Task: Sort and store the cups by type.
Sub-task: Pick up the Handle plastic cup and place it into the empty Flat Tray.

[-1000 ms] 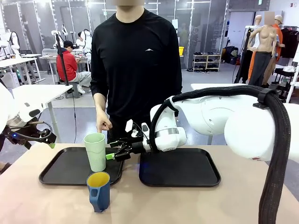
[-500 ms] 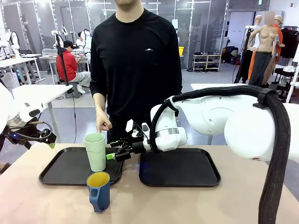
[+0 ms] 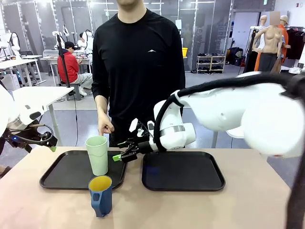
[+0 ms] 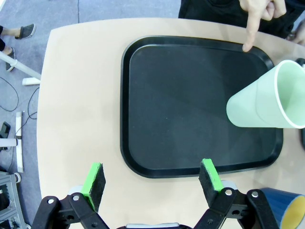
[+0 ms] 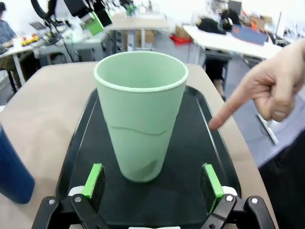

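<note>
1. The table (image 3: 190, 210) carries two black trays side by side: the left tray (image 3: 52, 181) and the right tray (image 3: 183, 172), which has nothing on it.
2. The mint-green tumbler (image 3: 97, 155) stands upright on the left tray, near its right edge.
3. The dark blue mug (image 3: 100, 195) stands on the bare table, just in front of the left tray. I judge neither cup is in hand and the mug is not yet sorted. The next move probably calls for a grip on the mug's wall or rim, then a lift to the free tray.
4. The person's hand (image 3: 106, 126) points one finger down at the far rim of the left tray.
5. The right gripper (image 3: 119, 156) is just beside the tumbler, its jaws wide apart. It holds nothing, and no contact is visible.
6. The left gripper (image 4: 152, 177) hovers near the left tray, jaws fully apart, touching nothing.
</note>
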You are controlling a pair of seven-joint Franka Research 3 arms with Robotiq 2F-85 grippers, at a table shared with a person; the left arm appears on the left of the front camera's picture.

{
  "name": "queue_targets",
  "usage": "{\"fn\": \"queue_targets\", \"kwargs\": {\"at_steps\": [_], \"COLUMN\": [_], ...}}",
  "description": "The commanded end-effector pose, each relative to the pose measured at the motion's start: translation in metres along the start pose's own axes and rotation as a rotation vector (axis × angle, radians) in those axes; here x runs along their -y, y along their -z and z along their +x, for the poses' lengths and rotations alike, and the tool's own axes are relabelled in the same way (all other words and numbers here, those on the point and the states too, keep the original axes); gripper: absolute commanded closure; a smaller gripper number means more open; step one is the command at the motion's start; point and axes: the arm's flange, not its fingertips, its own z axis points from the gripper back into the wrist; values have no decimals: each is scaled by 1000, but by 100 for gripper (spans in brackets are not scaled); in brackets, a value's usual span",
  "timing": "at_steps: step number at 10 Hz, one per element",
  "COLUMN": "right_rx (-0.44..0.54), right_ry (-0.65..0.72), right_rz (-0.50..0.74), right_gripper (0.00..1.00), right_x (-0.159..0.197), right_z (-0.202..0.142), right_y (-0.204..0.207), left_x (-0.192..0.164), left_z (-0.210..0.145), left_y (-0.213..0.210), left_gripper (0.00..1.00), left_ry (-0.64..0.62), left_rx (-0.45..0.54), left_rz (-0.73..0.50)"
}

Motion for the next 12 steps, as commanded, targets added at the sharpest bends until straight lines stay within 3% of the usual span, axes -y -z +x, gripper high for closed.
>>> {"fn": "queue_targets", "kwargs": {"at_steps": [1,7,9,12], "right_rx": [-232,-648,-743,-882], "right_ry": [61,100,141,127], "right_rz": [-51,-186,-256,-226], "right_gripper": [0,0,0,0], "right_x": [-49,-143,-162,-173], "right_z": [31,60,60,63], "right_y": [-45,-187,-233,-266], "left_x": [-1,-1,-1,-1], "left_z": [1,1,1,1], "left_y": [0,0,0,0], "left_gripper": [0,0,0,0], "left_ry": [-1,-1,-1,-1], "left_rx": [2,2,2,2], "left_rz": [-1,-1,-1,-1]}}
